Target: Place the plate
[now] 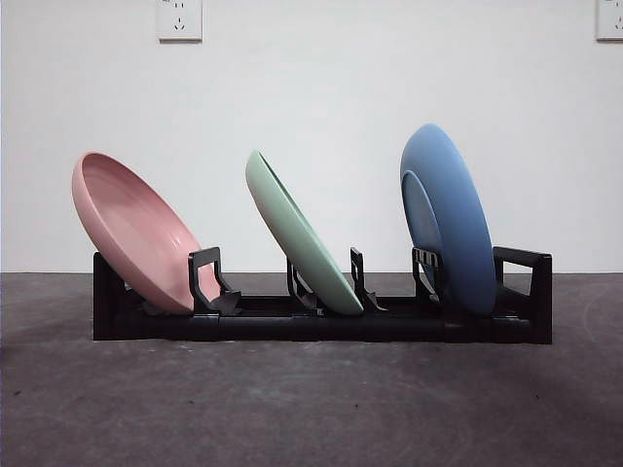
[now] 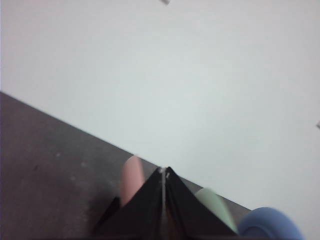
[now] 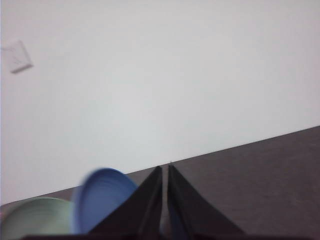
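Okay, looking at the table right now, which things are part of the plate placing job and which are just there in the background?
Part of the job:
pink plate, leaning in the rack
green plate, leaning in the rack
blue plate, nearly upright in the rack
black plate rack
left gripper and right gripper, both shut, holding nothing

Just there:
wall sockets
dark table

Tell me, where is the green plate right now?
In the front view, the green plate leans in the black rack's middle slot, between the pink plate and blue plate.
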Robot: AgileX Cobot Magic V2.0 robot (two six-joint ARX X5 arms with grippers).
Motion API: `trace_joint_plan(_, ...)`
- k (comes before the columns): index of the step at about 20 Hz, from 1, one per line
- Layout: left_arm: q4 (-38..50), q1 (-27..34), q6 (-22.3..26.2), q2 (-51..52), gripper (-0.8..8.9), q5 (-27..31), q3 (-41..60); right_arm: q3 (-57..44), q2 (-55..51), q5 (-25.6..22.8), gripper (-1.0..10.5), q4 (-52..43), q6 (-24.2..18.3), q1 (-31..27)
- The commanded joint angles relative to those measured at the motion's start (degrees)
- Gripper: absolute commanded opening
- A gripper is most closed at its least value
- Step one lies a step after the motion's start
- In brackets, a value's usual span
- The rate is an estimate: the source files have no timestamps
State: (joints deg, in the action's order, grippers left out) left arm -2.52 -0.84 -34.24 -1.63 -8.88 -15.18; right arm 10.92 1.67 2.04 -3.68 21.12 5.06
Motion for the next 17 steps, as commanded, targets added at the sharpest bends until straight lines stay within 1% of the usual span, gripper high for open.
trace_joint_plan(1, -9.27, 0.09, 4.15, -3.08, 0.09, -2.14, -7.85, 8.02, 2.43, 3.15, 0.2, 6.49, 2.45, 0.00)
trace_joint_plan(3, -15.37, 0.09, 8.37, -6.32, 0.10, -5.31, -13.38, 13.88, 5.31, 5.97, 0.2, 11.58, 1.90, 0.00)
trace_joint_plan(5, -20.11, 0.09, 11.63, -9.55, 0.10, -9.18, -17.90, 18.91, 8.48, 10.58, 0.2, 15.74, 0.13, 0.00)
trace_joint_plan(9, -29.31, 0.07, 16.00, -16.37, 0.10, -16.35, -26.05, 28.06, 15.96, 21.03, 0.2, 25.68, -3.63, 0.00)
trace_joint_plan(11, -34.67, 0.07, 17.68, -19.50, 0.10, -17.38, -29.75, 31.71, 19.74, 24.30, 0.2, 31.17, -4.11, 0.02)
trace_joint_plan(13, -40.44, 0.07, 20.39, -22.36, 0.10, -17.38, -33.16, 34.71, 22.99, 26.60, 0.2, 36.41, -5.05, 0.07)
trace_joint_plan(17, -51.71, 0.07, 26.91, -27.80, 0.10, -16.35, -39.15, 39.80, 28.61, 26.38, 0.2, 47.23, -10.62, 0.07)
